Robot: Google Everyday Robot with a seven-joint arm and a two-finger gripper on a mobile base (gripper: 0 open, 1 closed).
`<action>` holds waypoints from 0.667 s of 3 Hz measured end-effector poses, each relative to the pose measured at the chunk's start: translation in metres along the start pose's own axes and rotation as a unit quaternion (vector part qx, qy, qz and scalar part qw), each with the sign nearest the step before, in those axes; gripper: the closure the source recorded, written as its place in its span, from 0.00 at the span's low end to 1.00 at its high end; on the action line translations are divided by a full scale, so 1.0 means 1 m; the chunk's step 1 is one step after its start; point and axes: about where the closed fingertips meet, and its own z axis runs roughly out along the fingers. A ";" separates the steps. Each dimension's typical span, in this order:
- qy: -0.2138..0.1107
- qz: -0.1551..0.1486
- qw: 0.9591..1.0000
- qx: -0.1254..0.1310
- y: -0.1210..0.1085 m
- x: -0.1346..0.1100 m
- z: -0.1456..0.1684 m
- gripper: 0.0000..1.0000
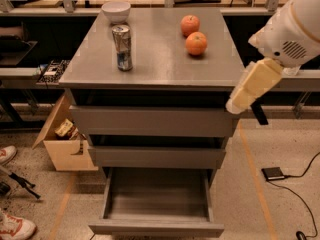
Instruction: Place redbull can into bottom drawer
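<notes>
Arm [292,29]: single, white, rounded housing, entering at the upper right edge of the view and angled down and leftward.
Gripper [240,100]: cream, at the arm's lower end, tilted down-left, hanging in the air; apparently holding nothing.

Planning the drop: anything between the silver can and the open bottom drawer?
The two upper drawers. The slim silver metal can stands free, the lowest grey drawer lies open, the claw hangs right of the grey cabinet.
</notes>
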 end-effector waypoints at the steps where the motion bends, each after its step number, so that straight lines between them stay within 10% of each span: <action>1: -0.084 0.060 0.994 0.024 -0.028 -0.046 0.032 0.00; 2: -0.082 0.060 0.995 0.022 -0.027 -0.046 0.033 0.00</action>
